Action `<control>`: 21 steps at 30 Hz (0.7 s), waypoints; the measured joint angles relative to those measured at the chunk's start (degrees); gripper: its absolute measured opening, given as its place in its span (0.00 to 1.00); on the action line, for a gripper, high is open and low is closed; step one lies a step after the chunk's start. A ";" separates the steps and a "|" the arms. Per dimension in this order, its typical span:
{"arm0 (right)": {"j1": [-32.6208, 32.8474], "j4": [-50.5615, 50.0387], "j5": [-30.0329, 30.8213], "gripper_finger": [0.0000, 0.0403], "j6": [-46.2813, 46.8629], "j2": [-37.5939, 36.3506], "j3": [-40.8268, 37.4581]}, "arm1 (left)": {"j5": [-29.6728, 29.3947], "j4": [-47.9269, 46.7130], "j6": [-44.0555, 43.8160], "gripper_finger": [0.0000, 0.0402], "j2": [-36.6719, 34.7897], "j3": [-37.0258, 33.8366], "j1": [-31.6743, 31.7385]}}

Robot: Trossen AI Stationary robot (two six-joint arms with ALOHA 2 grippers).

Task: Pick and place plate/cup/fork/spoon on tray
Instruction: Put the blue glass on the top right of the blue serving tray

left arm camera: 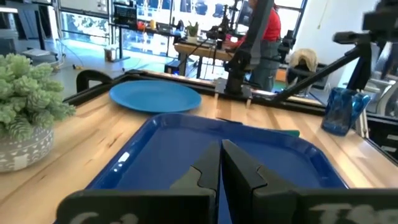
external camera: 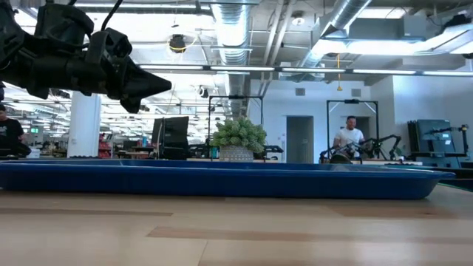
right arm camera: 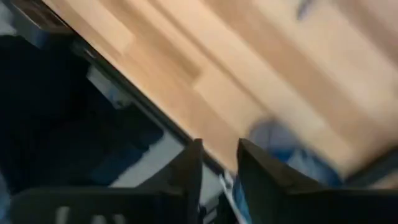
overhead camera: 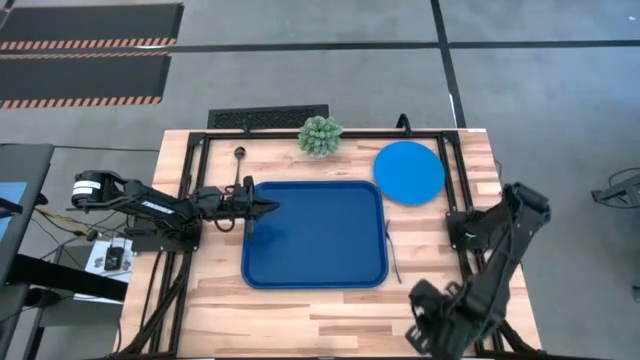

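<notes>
The dark-blue tray (overhead camera: 315, 235) lies in the middle of the table. The round blue plate (overhead camera: 408, 172) lies flat at the back right. The fork (overhead camera: 392, 250) lies along the tray's right rim. The dark spoon (overhead camera: 240, 165) lies beyond the tray's far left corner. The translucent blue cup (left arm camera: 341, 111) stands upright on the table beyond the tray; in the high view my right arm hides it. My left gripper (overhead camera: 270, 207) is shut and level above the tray's left edge, holding nothing. My right gripper (overhead camera: 428, 318) points down near the table's front right, open (right arm camera: 219, 171), with nothing between its fingers.
A potted green plant (overhead camera: 320, 135) stands at the middle of the table's far edge. A black frame (overhead camera: 455, 170) runs around the table top. Bare wood (overhead camera: 300, 315) lies between the tray and the near edge. People show in the room beyond.
</notes>
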 joint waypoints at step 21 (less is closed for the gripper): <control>4.03 -6.21 -11.49 0.45 14.96 14.33 6.48 | -0.02 -1.99 -0.93 0.00 0.00 -0.02 -0.09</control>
